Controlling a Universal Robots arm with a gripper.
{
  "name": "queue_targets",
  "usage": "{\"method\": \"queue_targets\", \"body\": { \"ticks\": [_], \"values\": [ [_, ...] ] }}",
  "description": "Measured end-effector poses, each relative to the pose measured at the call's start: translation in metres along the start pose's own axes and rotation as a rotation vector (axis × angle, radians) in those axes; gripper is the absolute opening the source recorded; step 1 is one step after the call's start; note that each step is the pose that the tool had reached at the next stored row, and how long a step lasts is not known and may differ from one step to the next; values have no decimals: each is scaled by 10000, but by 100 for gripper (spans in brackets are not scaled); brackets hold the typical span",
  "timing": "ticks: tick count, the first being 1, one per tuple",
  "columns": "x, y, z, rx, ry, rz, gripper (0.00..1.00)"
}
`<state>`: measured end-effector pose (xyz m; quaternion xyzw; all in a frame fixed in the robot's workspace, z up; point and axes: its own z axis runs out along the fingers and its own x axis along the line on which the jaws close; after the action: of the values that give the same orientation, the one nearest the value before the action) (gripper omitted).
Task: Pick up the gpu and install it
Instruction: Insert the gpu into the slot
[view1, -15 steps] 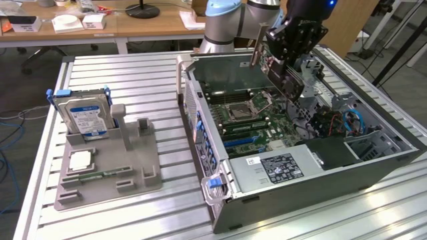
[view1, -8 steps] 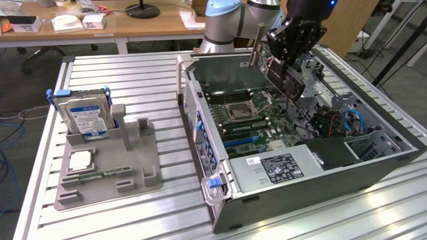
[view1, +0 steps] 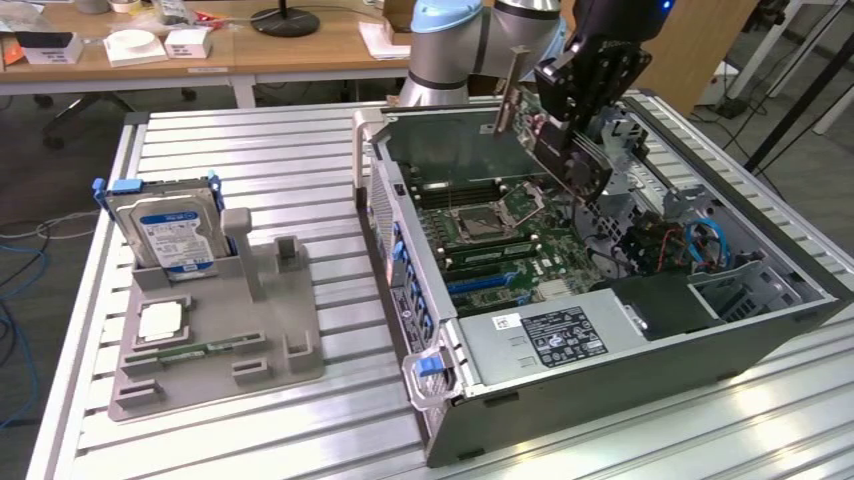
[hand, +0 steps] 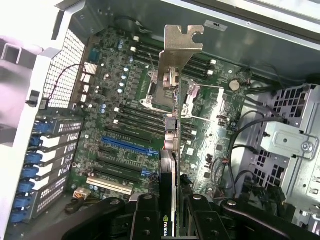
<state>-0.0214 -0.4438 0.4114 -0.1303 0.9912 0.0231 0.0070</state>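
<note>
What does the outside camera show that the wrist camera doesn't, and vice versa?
Exterior view: a hard drive standing in a grey holder on the table beside the case. Wrist view: the case's perforated grille and a logo on the gpu's edge. Both: the gripper shut on the gpu, above the motherboard in the open case.

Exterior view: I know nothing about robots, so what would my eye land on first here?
Most striking is the big open computer case on the exterior view's right, with its motherboard laid bare. Just above the board, the robot's black tool grips the gpu on edge. At the exterior view's left, a blue-labelled hard drive stands upright in a grey holder.
</note>
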Motion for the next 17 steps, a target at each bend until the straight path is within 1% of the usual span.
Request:
{"method": "queue_targets", "body": {
  "ticks": [17],
  "values": [
    [0,0,0,-23,46,-1055,26]
  ]
}}
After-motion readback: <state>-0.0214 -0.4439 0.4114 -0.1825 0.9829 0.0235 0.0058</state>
